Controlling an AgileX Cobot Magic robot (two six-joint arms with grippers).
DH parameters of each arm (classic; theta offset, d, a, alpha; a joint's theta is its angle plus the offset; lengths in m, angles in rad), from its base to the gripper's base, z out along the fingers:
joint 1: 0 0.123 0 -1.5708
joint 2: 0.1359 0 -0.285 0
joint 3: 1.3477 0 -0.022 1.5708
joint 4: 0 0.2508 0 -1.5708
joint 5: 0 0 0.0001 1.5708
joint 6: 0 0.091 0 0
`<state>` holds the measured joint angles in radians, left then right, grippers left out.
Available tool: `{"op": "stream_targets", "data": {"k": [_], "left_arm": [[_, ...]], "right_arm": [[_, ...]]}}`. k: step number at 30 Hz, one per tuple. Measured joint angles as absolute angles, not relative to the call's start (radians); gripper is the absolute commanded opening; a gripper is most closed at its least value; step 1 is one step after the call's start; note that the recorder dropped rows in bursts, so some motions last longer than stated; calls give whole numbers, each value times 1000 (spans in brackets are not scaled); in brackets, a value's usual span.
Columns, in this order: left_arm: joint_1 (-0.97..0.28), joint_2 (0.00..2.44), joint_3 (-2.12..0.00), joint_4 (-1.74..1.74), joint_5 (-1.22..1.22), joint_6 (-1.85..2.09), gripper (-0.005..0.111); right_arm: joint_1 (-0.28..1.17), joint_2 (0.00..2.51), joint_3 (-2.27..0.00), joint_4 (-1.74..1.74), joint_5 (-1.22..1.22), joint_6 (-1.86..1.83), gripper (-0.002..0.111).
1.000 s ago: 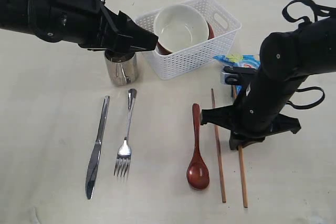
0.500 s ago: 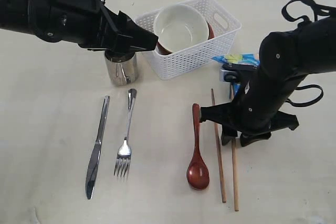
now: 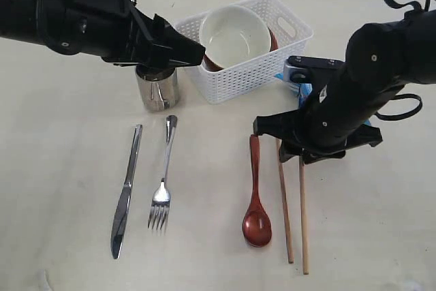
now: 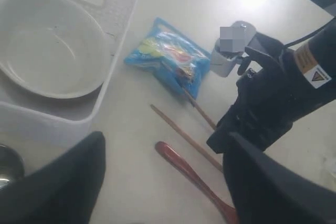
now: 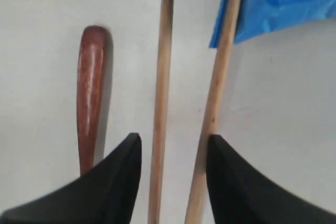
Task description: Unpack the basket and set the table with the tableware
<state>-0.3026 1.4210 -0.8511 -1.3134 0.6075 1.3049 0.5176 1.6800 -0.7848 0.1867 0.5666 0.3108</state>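
Knife (image 3: 126,195), fork (image 3: 162,182), spoon (image 3: 255,195) and chopsticks (image 3: 285,209) lay along the counter's (image 3: 54,168) near edge, the right tool (image 5: 173,145) spread astride one chopstick; farther back, the left tool (image 4: 164,140) hung spread near the cup (image 3: 157,90), beside the basket (image 3: 238,76) holding the bowl (image 3: 235,35).

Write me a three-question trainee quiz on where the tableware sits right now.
1. True or false: the bowl sits inside the basket.
2. Multiple choice: the cup is (A) inside the basket, (B) upright on the table, (C) lying on its side on the table.
3. Fill in the blank: the two thin wooden sticks lying beside the spoon are ____.

Key: 1 true. 2 B. 3 chopsticks.
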Motion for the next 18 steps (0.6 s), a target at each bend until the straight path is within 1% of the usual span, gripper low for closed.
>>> {"op": "stream_targets", "data": {"k": [5, 8, 13, 16, 18], "left_arm": [[-303, 1421, -851, -1313, 608, 1305, 61], [-303, 1421, -851, -1312, 608, 1305, 61], [-303, 1421, -851, -1298, 608, 1305, 61], [-303, 1421, -851, -1293, 608, 1305, 61], [-303, 1421, -851, -1290, 608, 1305, 61]], "right_arm": [[518, 1673, -799, 166, 545, 309, 40], [518, 1652, -828, 100, 590, 349, 40], [518, 1636, -871, -113, 711, 524, 39], [518, 1636, -875, -213, 749, 619, 32], [518, 1636, -875, -253, 758, 671, 23]]}}
